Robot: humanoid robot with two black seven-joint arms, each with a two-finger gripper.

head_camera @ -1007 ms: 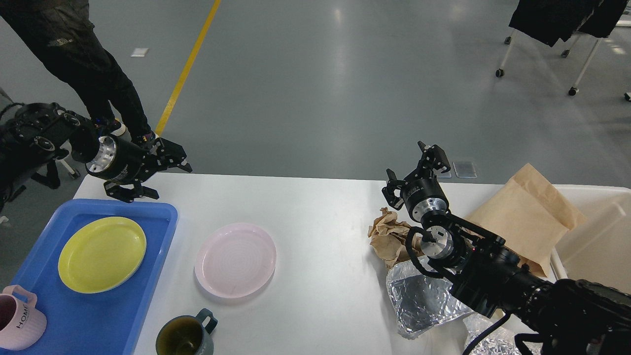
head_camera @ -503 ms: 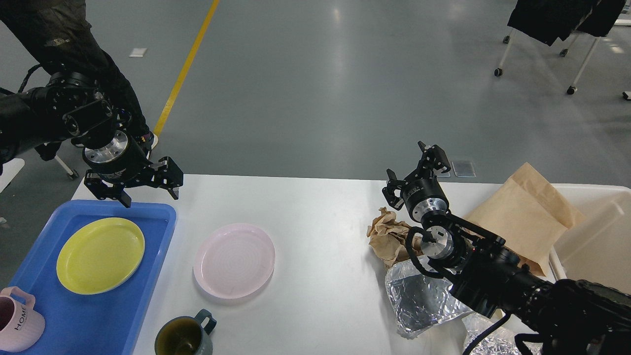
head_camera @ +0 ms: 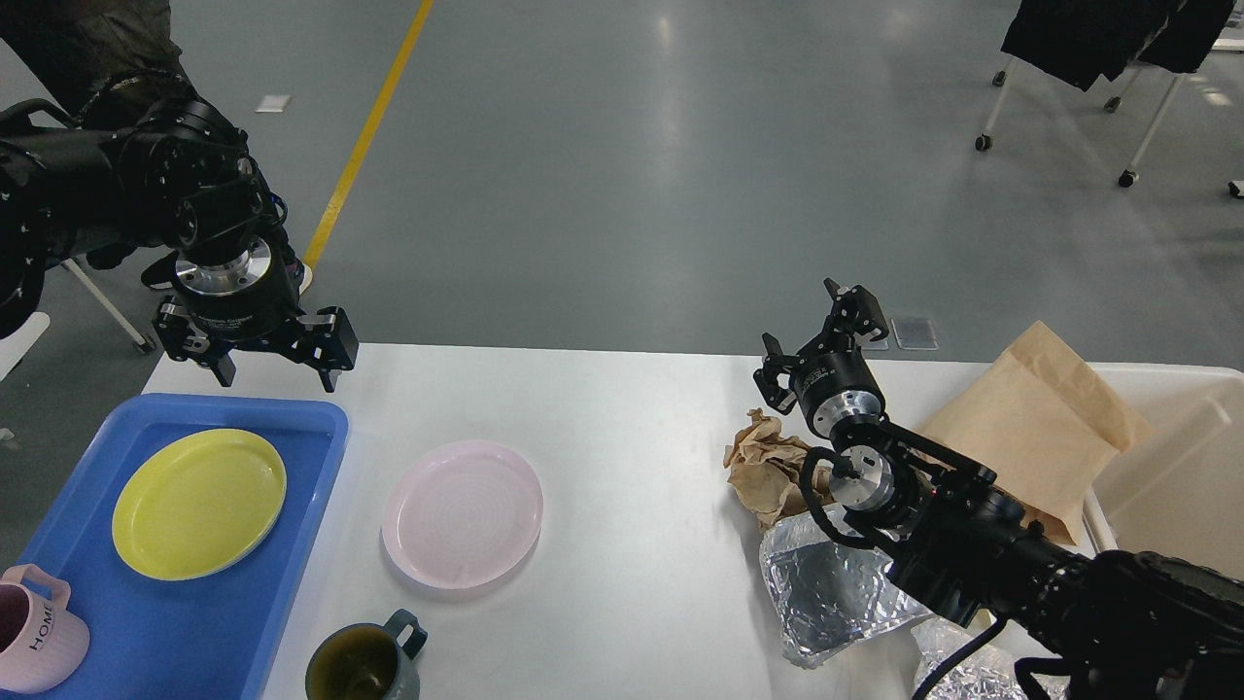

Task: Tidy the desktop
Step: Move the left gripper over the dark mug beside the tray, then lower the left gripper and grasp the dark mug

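The big white desk fills the near part of the view. The left gripper hangs over its far left corner, jaws spread wide, holding nothing. The right gripper hovers above crumpled brown paper, jaws apart and empty.

Grey glossy floor is filling the bkgd, reflecting overhead light in soft streaks. Yellow line is running diagonally across it at upper left. Top right, white wheeled rack legs are standing w/ dark cloth hanging over them.
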